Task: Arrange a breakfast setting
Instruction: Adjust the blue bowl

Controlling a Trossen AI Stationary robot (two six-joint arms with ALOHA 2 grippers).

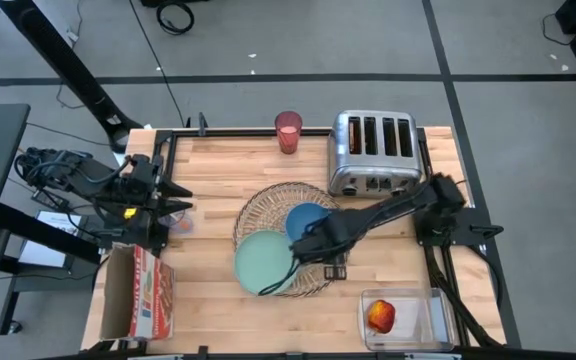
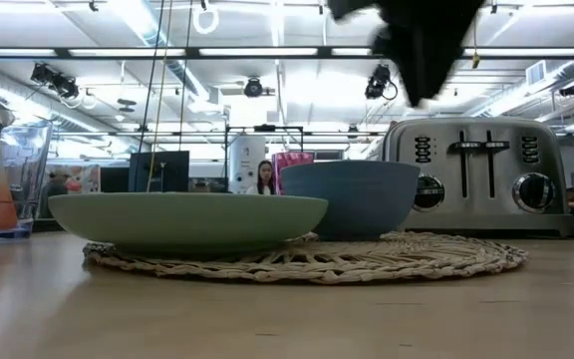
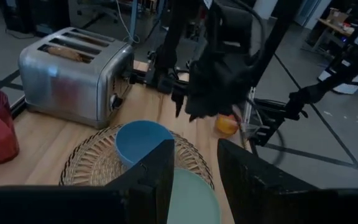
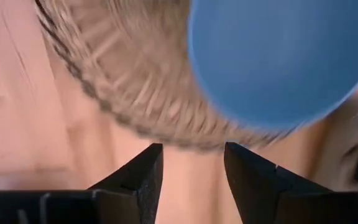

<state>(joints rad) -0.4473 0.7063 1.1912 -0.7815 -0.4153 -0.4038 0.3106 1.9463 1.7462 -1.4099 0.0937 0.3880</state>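
blue bowl and teal plate on wicker placemat

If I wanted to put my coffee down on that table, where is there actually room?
Bare wood lies between the pink cup and the left gripper, and along the front edge between the cardboard box and the clear tray. The middle is crowded: placemat, plate, bowl, right gripper.
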